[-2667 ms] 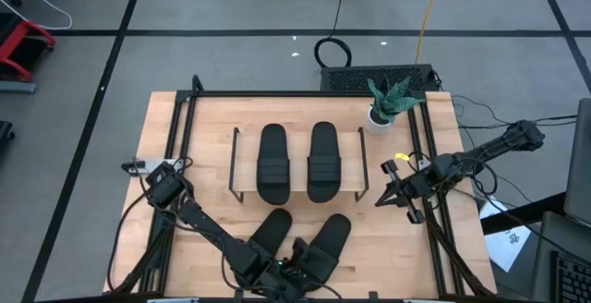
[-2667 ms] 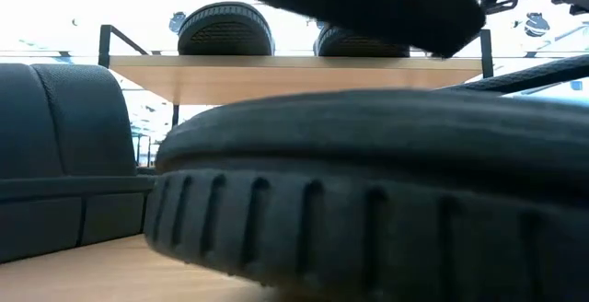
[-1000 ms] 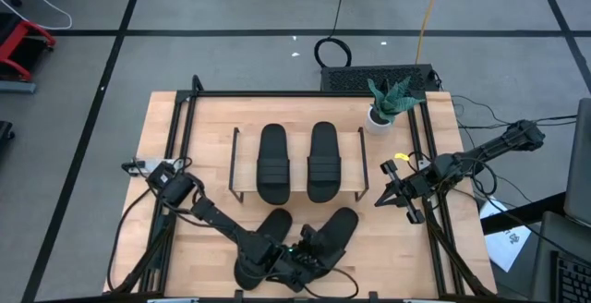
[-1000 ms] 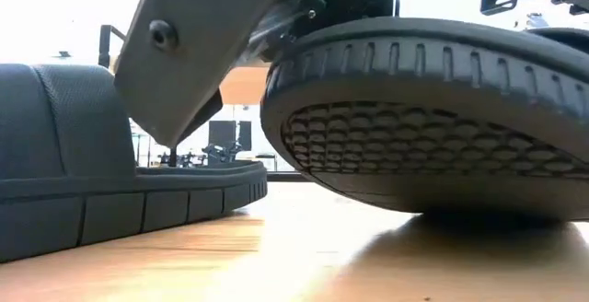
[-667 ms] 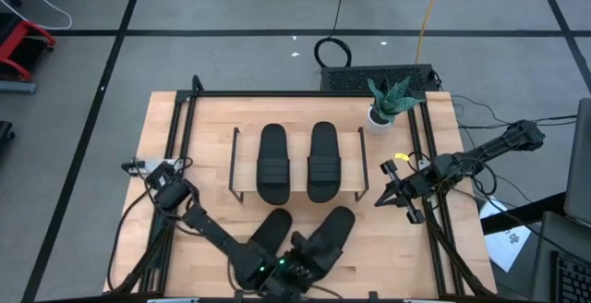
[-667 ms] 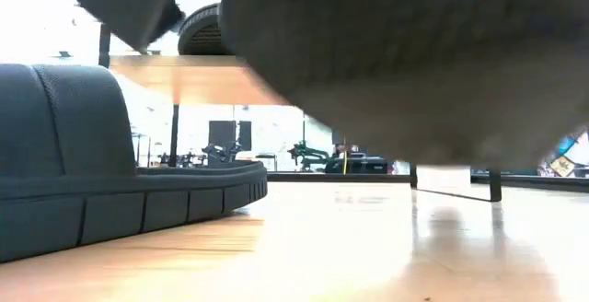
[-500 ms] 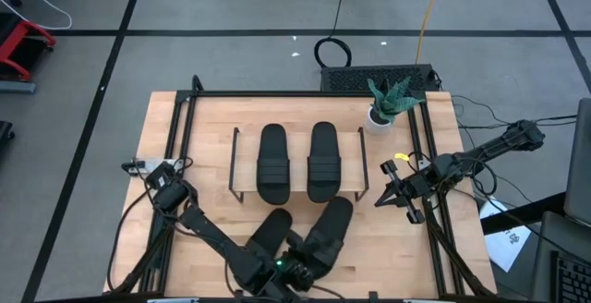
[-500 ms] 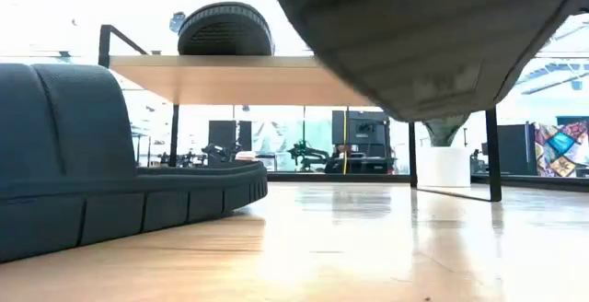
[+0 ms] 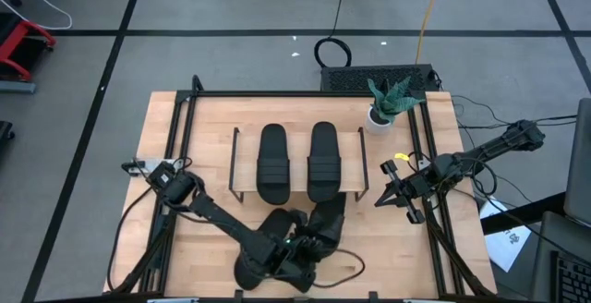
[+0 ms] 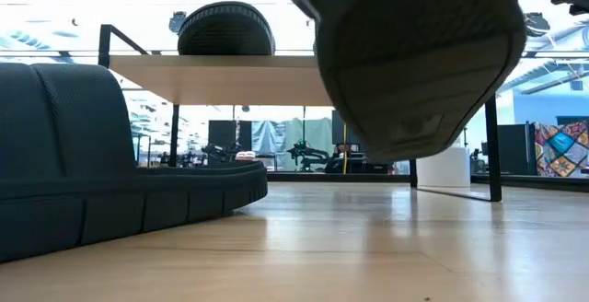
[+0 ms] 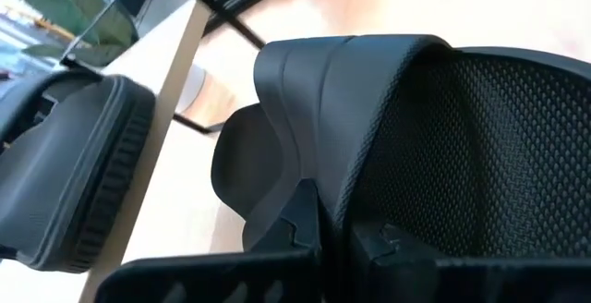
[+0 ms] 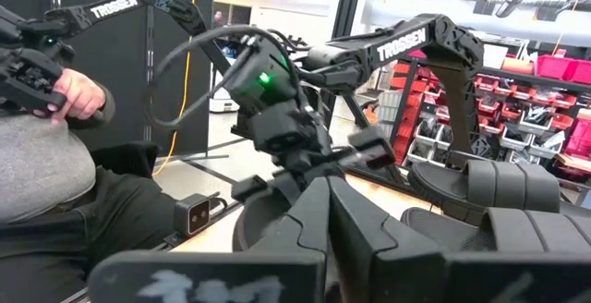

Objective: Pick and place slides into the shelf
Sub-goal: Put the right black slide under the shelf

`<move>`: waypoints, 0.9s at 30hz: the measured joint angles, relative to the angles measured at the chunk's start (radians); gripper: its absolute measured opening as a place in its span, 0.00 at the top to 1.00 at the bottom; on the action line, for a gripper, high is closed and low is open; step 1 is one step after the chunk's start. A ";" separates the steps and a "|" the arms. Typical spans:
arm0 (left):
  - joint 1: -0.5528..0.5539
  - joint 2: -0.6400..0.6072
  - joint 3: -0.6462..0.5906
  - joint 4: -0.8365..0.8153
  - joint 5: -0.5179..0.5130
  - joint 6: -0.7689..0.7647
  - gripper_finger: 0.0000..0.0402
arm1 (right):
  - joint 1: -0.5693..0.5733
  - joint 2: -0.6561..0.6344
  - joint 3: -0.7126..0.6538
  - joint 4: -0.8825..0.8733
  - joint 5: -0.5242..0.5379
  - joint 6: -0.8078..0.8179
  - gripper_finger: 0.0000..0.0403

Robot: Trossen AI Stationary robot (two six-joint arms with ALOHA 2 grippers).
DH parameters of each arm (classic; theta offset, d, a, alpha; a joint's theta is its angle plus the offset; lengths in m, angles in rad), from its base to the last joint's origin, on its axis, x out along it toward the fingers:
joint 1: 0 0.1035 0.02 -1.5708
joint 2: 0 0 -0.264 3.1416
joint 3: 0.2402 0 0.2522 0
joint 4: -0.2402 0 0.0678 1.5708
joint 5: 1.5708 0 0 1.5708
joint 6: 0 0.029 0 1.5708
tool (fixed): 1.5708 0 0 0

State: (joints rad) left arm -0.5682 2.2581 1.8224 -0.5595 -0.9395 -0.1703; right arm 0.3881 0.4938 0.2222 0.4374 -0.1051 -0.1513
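Two black slides [image 9: 273,163] [image 9: 324,161] lie side by side on the top board of the low shelf [image 9: 247,160], which shows in the low view as a wooden board [image 10: 230,79] on thin dark legs. A third slide [image 9: 277,222] rests sole-down on the table in front of the shelf, partly under my left arm. My left gripper [image 9: 300,246] is shut on a fourth slide [image 9: 327,222], whose sole [image 10: 414,63] hangs above the table. My right gripper [image 9: 380,199] waits, shut and bare, at the table's right rail. My left gripper pinches the strap of the slide at its edge [image 11: 319,178] between its two fingers [image 11: 297,224]. It comes from the table's near side, slanting down. The slide is lifted clear of the table and tipped, its sole toward the near edge and its far end toward the shelf.
A potted plant in a white pot [image 9: 380,116] stands at the table's far right corner. Black frame rails [image 9: 175,146] run along the left and right sides of the table. A person [image 12: 46,155] sits beyond the table in the right wrist view.
My left gripper has risen and rolled, closing on the slide. The slide, whose sole rested tilted on the table a second ago, is now lifted clear, and its far end has swung toward the shelf's front. The slide on the table has stayed put.
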 joint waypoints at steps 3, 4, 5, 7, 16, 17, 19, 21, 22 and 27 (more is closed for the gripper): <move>0.021 0.000 -0.022 0.002 -0.001 -0.008 1.00 | 0.000 0.000 0.000 0.000 0.000 -0.001 1.00; 0.027 0.000 -0.029 0.001 -0.001 -0.008 1.00 | 0.000 0.000 0.000 0.000 0.000 -0.003 1.00; 0.032 0.000 -0.035 0.000 -0.001 -0.008 1.00 | 0.000 0.000 0.000 0.000 0.000 -0.007 1.00; 0.042 0.000 -0.049 0.009 -0.005 -0.010 1.00 | 0.000 0.000 0.000 0.000 0.000 -0.008 1.00; 0.087 0.016 -0.078 0.057 -0.043 -0.008 1.00 | 0.000 0.000 0.000 0.000 0.000 -0.021 1.00; 0.092 0.025 -0.078 0.069 -0.048 0.000 1.00 | 0.000 0.000 0.000 0.000 0.000 -0.021 1.00; 0.103 0.040 -0.078 0.079 -0.047 0.015 1.00 | 0.000 0.000 0.000 0.000 0.000 -0.021 1.00; 0.113 0.057 -0.078 0.099 -0.051 0.022 1.00 | 0.000 0.000 0.000 0.000 0.000 -0.021 1.00; 0.118 0.063 -0.078 0.102 -0.051 0.027 1.00 | 0.000 0.001 0.000 0.000 0.000 -0.021 1.00; 0.132 0.077 -0.078 0.121 -0.106 0.027 1.00 | 0.000 0.000 0.000 0.000 0.001 -0.021 1.00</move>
State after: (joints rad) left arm -0.4361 2.3355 1.7439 -0.4388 -1.0451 -0.1430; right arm 0.3882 0.4942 0.2222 0.4370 -0.1039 -0.1726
